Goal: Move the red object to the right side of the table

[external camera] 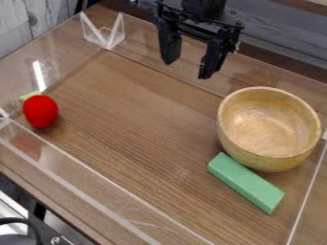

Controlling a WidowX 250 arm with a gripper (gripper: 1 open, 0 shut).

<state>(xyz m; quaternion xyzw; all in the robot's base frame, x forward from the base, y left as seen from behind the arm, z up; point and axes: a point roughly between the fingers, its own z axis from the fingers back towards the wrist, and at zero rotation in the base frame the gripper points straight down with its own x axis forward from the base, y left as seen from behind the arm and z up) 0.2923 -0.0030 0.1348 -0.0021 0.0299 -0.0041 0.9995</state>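
The red object (41, 111), a small glossy red toy fruit with a green leafy top, lies at the far left of the wood-grain table (141, 124), close to the clear acrylic wall. My gripper (186, 59) hangs above the back middle of the table, pointing down, its two black fingers (167, 46) spread apart with nothing between them. It is well to the right of the red fruit and far from it.
A wooden bowl (269, 127) stands at the right side of the table. A flat green rectangular block (246, 182) lies just in front of it. Low clear acrylic walls (102, 33) border the tabletop.
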